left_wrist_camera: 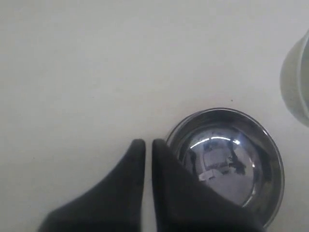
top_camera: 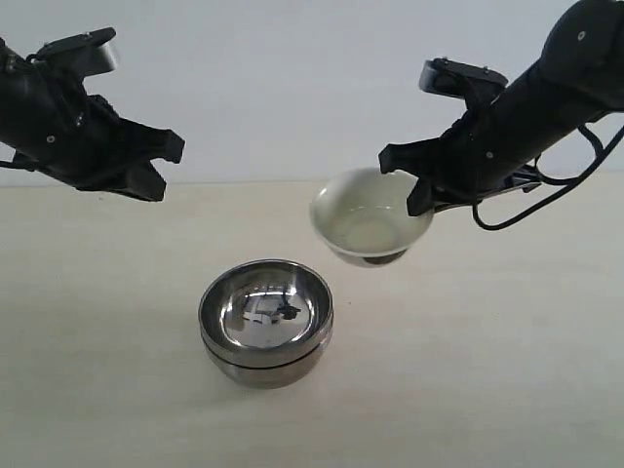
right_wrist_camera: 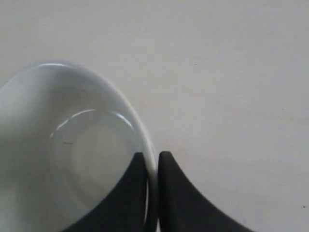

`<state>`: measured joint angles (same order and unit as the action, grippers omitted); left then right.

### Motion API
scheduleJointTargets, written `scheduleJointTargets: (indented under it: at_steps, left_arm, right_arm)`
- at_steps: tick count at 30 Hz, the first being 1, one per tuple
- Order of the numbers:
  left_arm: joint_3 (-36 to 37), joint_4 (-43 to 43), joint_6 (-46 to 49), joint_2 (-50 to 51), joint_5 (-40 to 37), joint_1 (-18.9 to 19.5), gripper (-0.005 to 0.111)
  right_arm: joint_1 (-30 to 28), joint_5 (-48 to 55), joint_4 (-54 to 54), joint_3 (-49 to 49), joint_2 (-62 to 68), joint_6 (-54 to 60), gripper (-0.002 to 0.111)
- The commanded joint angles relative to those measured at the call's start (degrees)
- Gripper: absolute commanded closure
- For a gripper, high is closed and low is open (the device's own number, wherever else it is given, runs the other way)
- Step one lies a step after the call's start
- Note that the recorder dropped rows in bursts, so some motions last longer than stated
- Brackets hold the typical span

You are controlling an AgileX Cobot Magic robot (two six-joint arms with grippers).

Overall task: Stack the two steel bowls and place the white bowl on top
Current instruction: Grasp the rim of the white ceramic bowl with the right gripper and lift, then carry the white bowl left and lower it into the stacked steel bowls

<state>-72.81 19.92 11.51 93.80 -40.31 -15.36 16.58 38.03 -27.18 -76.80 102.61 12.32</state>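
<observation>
The two steel bowls (top_camera: 266, 322) sit nested on the table, one inside the other, near the middle front; the same stack (left_wrist_camera: 227, 164) shows in the left wrist view. The white bowl (top_camera: 369, 216) hangs tilted in the air, above and to the right of the stack, its dark foot showing underneath. My right gripper (top_camera: 426, 200) is shut on its right rim, one finger inside and one outside, as the right wrist view shows (right_wrist_camera: 152, 162) around the white bowl (right_wrist_camera: 63, 154). My left gripper (left_wrist_camera: 148, 145) is shut and empty, raised at the far left (top_camera: 161, 166).
The pale table (top_camera: 487, 370) stretches around the stack, with a light wall behind. A black cable (top_camera: 546, 195) loops off the right arm. The white bowl's edge (left_wrist_camera: 297, 82) shows in the left wrist view.
</observation>
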Motion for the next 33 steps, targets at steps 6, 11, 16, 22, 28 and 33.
scheduleJointTargets:
  at_steps: [6, 11, 16, 22, 28, 33]
  left_arm:
    - [0.15, 0.67, -0.41, -0.47, -0.88, 0.97, 0.102]
    - [0.15, 0.67, -0.41, -0.47, -2.96, 3.56, 0.102]
    - [0.87, 2.62, 2.22, -0.47, -4.0, 6.25, 0.102]
    - [4.31, 5.6, 4.74, -0.47, -0.4, 8.22, 0.102]
    - [5.15, 6.45, 6.73, -0.68, -0.01, 9.0, 0.102]
    - [5.15, 6.45, 7.27, -0.77, 0.22, 9.0, 0.102]
  right_arm:
    - [2.0, 2.89, -9.3, 0.18, -1.03, 5.07, 0.108]
    - [6.86, -0.4, -9.38, 0.18, -1.03, 4.6, 0.108]
    - [9.71, -1.67, -9.38, 0.18, -1.03, 3.22, 0.108]
    - [11.63, -1.56, -9.25, 0.18, -0.7, 2.69, 0.108]
    - [12.1, -1.33, -8.87, 0.18, 1.28, 2.19, 0.108]
    - [12.1, -1.51, -8.87, 0.18, 2.05, 2.19, 0.108]
